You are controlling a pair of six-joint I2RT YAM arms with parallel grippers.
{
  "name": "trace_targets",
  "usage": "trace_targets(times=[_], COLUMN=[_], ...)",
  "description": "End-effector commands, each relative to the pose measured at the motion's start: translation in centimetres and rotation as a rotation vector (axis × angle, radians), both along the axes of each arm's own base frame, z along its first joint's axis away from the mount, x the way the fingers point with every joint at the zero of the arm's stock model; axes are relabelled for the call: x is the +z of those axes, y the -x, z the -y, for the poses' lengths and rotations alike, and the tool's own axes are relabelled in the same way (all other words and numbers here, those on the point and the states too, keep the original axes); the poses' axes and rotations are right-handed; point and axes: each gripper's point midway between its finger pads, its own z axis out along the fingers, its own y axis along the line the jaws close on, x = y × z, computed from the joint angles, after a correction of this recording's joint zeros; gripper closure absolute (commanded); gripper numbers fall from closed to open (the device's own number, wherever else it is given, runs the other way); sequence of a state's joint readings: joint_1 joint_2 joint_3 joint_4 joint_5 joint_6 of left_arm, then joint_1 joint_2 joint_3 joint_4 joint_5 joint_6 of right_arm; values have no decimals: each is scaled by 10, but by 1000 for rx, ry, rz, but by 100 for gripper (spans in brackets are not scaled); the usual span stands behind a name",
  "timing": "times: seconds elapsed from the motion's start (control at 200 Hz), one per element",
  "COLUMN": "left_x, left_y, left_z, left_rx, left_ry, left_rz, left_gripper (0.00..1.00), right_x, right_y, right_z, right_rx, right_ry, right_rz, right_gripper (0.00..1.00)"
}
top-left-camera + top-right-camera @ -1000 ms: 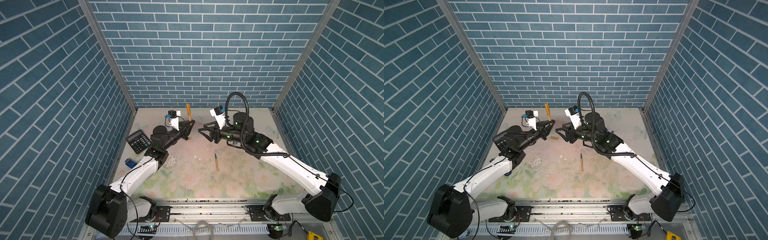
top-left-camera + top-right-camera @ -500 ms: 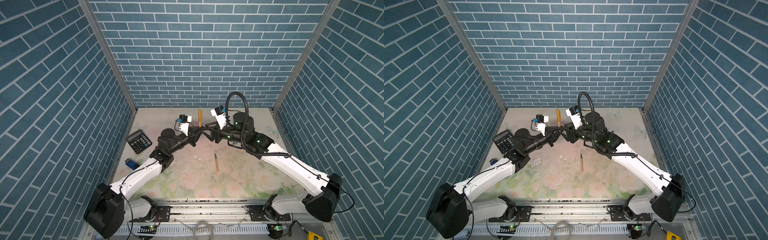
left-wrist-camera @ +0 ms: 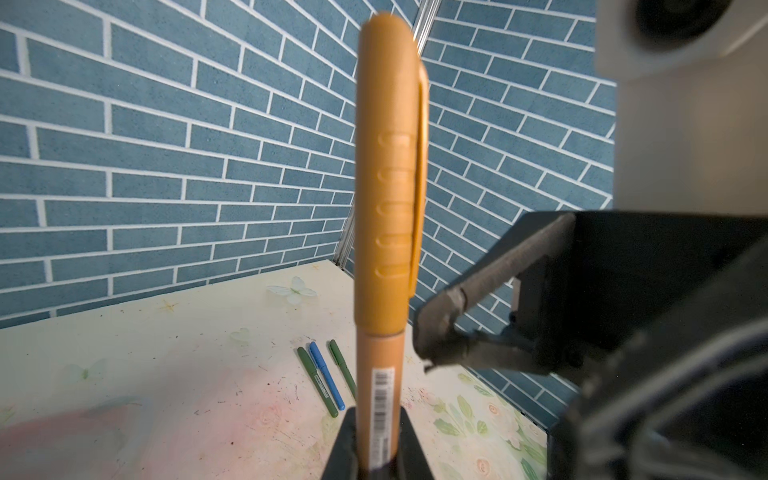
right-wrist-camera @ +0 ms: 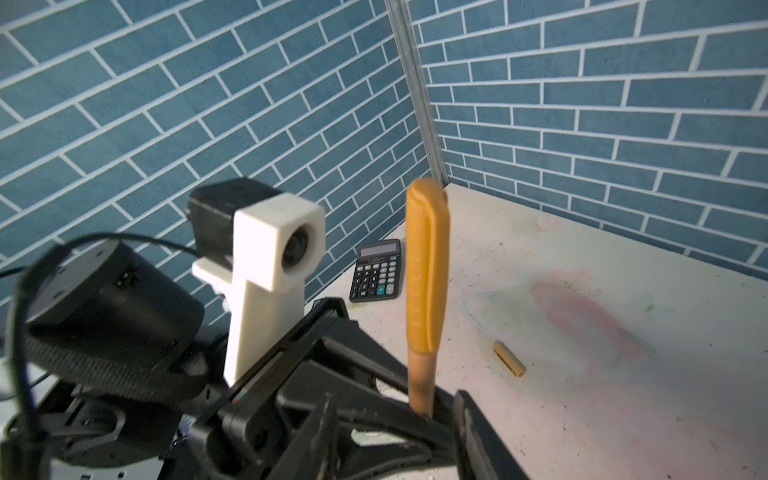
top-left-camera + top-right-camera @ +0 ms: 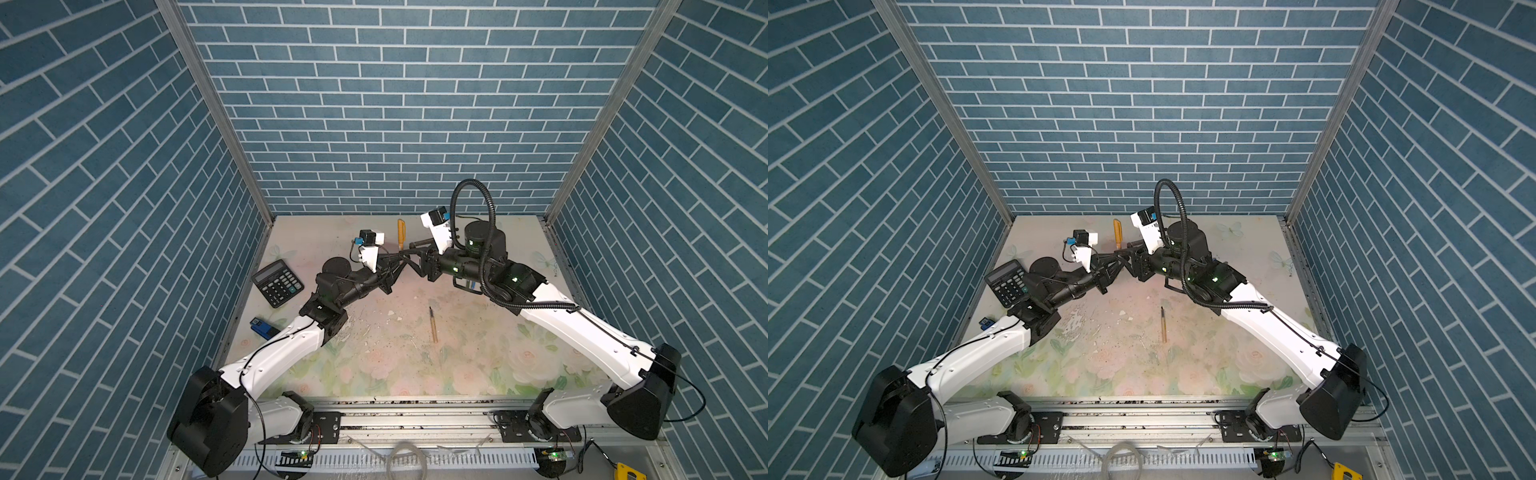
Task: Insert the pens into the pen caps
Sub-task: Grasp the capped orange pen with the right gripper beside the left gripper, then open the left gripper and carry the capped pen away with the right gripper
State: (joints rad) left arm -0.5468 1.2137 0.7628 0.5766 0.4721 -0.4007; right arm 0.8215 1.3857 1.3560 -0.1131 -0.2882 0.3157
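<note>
Two pincers meet above the far middle of the bench (image 5: pixel 374 370). The left pincer (image 3: pixel 376 451) is clenched on the lower barrel of a tan pen (image 3: pixel 380 374) and holds it upright. An orange-brown cap (image 3: pixel 388 187) is pushed over the pen's upper end, clip side turned toward the right arm. The right pincer (image 4: pixel 395 424) is released. Its jaws stand apart on either side of the same barrel, and one of its fingers (image 3: pixel 453 316) is just beside the pen without visibly touching it.

In both top views a second tan pen (image 5: pixel 432 325) (image 5: pixel 1163 325) lies uncapped near the bench's middle, dark tip pointing to the far wall. A loose tan cap (image 4: pixel 509 358) lies on the bench beyond the held pen. Two green pens (image 3: pixel 318 382) and a blue pen (image 3: pixel 327 376) lie side by side on the bench. A calculator (image 5: pixel 277 282) sits by the left wall.
</note>
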Motion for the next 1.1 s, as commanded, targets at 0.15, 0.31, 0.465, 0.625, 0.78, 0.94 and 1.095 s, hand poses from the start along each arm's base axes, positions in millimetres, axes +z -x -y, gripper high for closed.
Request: trace_targets(times=[0.15, 0.31, 0.465, 0.625, 0.78, 0.94, 1.095], left_x=[19, 20, 18, 11, 5, 6, 1], left_y=[4, 5, 4, -2, -13, -20, -31], left_z=[1, 0, 1, -1, -16, -32, -46], left_rx=[-13, -10, -9, 21, 122, 210, 279], left_ry=[13, 13, 13, 1, 12, 47, 31], left_rz=[53, 58, 52, 5, -34, -43, -99], left_gripper=[100, 100, 96, 36, 0, 0, 0], right_x=[10, 6, 8, 13, 32, 51, 2], right_y=[-18, -19, -16, -19, -30, -56, -109], right_z=[-16, -23, -24, -21, -8, 22, 65], right_rx=[-10, 11, 26, 7, -52, -173, -341], right_ry=[-18, -24, -36, -41, -29, -21, 99], right_rz=[8, -18, -17, 5, 46, 69, -85], right_gripper=[65, 78, 95, 98, 98, 98, 99])
